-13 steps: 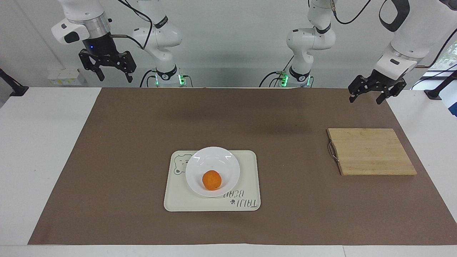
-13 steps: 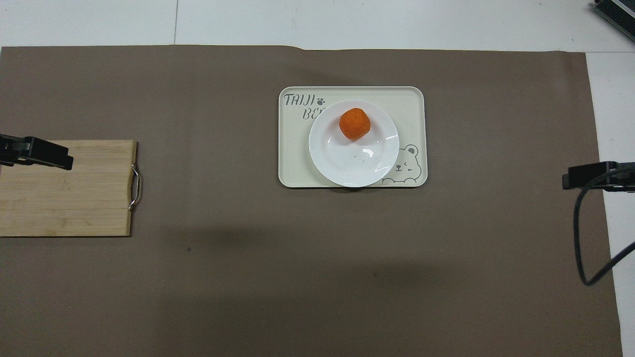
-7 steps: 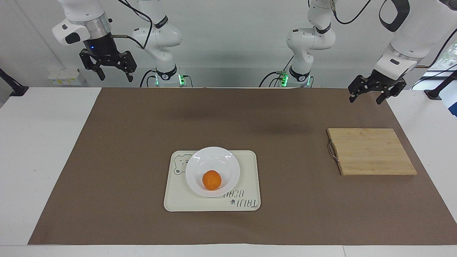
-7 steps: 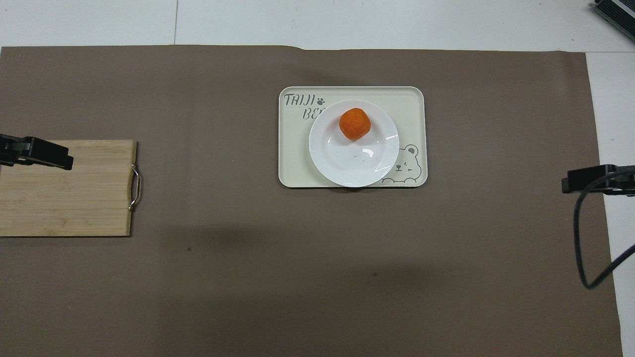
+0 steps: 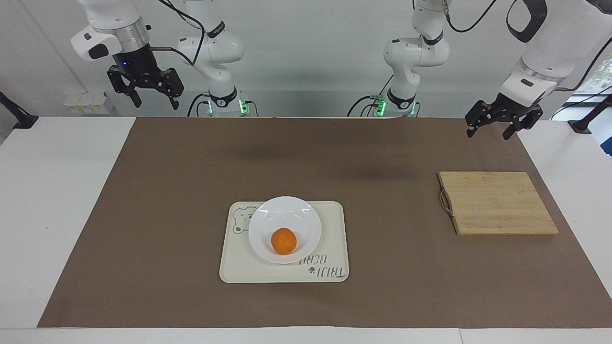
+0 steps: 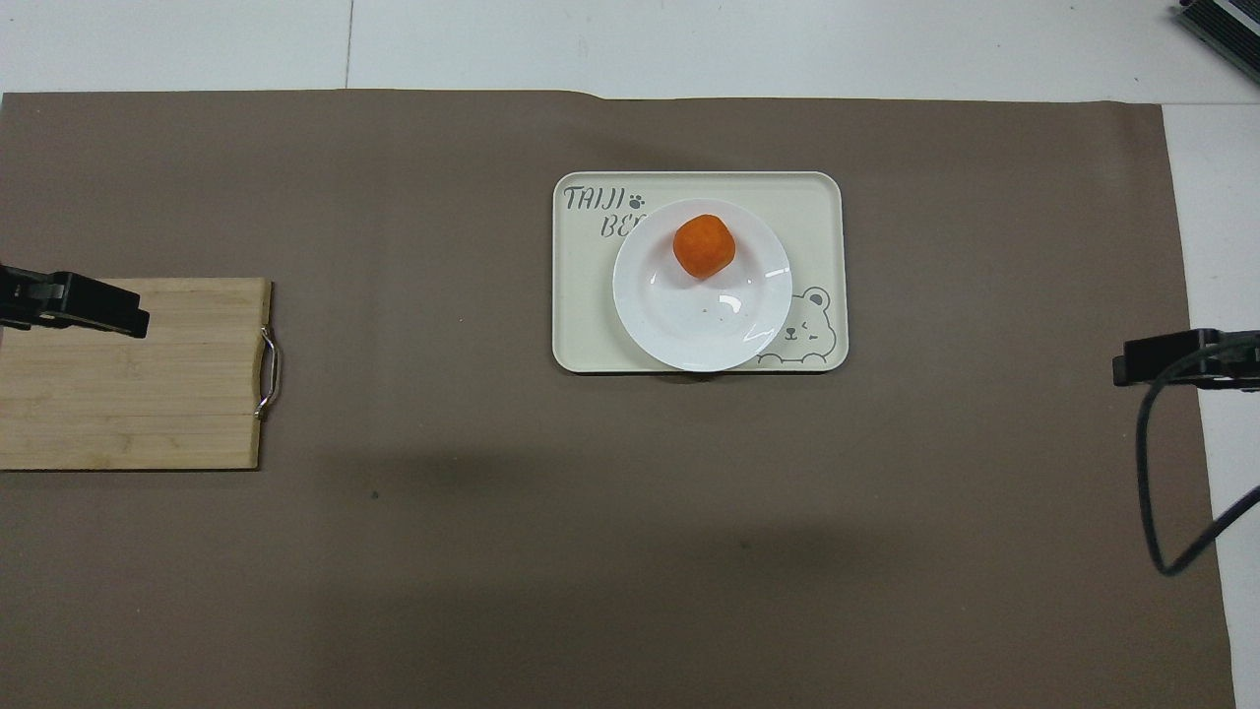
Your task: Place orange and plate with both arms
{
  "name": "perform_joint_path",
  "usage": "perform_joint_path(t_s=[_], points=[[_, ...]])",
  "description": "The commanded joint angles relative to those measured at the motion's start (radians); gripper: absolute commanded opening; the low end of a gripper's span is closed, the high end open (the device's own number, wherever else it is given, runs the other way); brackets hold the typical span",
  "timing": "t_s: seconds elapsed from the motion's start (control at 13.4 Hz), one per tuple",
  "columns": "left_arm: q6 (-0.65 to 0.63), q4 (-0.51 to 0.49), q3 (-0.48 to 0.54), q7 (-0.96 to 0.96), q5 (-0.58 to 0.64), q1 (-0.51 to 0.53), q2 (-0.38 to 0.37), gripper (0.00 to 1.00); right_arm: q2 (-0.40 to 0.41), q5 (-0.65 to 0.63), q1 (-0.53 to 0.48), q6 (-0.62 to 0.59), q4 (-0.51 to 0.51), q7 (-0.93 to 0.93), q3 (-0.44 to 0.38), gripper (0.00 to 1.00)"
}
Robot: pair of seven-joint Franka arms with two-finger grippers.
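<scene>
Both grippers have stayed essentially still since a second ago, and nothing on the table has shifted. Held high at its own end, the right gripper [image 5: 145, 91] is spread apart and empty; the left gripper [image 5: 492, 125] is likewise spread and empty above the mat near the cutting board [image 5: 497, 202]. The orange [image 5: 283, 240] lies in the plate [image 5: 267, 224], which rests on the bear tray [image 5: 330, 258]. Should the plate be tipped or jolted, the orange could be rolled out, being loose and off centre
</scene>
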Motion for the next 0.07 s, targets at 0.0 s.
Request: perform_joint_path(t_s=[0.0], points=[[-0.001, -0.023, -0.003, -0.002, 0.008, 0.000, -0.020, 1.00, -0.003, -0.005, -0.001, -0.014, 0.002, -0.025, 0.001, 1.00]])
